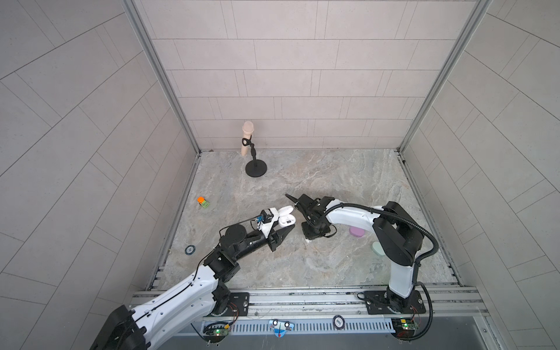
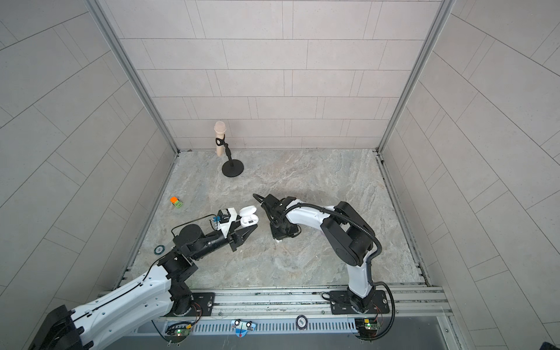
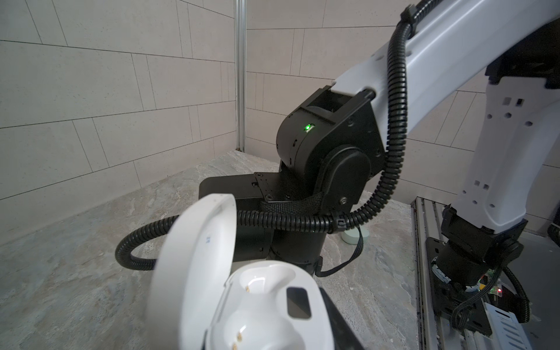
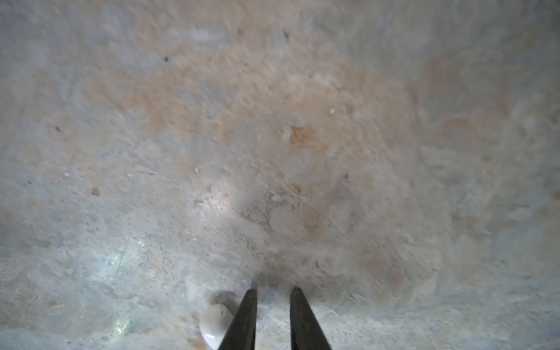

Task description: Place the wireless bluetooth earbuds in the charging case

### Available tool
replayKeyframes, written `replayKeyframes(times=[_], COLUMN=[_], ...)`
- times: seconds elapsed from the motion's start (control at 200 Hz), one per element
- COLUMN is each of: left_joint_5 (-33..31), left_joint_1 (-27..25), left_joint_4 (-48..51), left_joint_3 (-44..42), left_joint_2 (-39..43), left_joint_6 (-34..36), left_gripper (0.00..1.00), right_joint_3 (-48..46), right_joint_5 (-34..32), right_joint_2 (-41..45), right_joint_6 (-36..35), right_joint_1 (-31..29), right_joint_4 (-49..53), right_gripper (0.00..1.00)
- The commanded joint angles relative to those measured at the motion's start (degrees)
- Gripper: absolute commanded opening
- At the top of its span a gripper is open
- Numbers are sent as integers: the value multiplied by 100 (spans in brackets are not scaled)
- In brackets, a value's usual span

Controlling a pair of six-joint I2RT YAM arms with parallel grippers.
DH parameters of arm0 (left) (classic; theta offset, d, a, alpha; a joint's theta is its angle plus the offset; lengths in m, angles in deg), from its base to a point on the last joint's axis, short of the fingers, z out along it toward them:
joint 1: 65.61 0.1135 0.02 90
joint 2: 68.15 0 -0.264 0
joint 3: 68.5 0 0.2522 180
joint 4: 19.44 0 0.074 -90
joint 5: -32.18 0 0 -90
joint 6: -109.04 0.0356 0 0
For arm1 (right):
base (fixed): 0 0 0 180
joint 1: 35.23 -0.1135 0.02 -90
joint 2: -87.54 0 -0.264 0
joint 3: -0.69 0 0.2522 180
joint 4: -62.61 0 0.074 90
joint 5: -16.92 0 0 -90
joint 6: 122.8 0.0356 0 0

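- Beside the narrowly parted, empty right jaws: white earbud [image 4: 215,322], probably light, slick; pinch across its body.
- Open charging case [image 1: 286,217]: clamped in left jaws.

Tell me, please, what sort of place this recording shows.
Likely a robot test cell rather than a home: grey tile-patterned wall panels in aluminium corner posts enclose a marble-look tabletop, and the left arm and right arm are bolted to a slotted metal rail.

Glossy white plastic charging case [image 3: 194,266]; smooth, glossy earbud [image 4: 215,321]; matt, rough stone-look tabletop [image 4: 303,106].
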State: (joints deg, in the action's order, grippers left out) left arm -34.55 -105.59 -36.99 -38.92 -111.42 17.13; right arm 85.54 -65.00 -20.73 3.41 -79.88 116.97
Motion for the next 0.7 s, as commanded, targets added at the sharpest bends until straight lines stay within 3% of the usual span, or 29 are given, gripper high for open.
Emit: replayKeyframes(times=[0.0, 0.23, 0.476, 0.691], left_joint_5=[29, 37, 2, -23], left_joint_1=[26, 26, 32, 26], left_joint_4=[-109, -120, -120, -134], left_joint_3=[-32, -25, -84, -184], left_joint_2=[46, 46, 103, 243], left_joint_6=[7, 8, -54, -121], left_gripper=[22, 22, 22, 22], right_joint_3=[-198, -286, -415, -191], right_joint_5=[64, -191, -221, -71], right_joint_2=[171, 414, 1020, 827], right_joint_6=[167, 376, 813, 759], right_joint_1=[-47, -36, -47, -193], right_joint_4=[237, 245, -39, -36], right_gripper=[24, 25, 41, 46])
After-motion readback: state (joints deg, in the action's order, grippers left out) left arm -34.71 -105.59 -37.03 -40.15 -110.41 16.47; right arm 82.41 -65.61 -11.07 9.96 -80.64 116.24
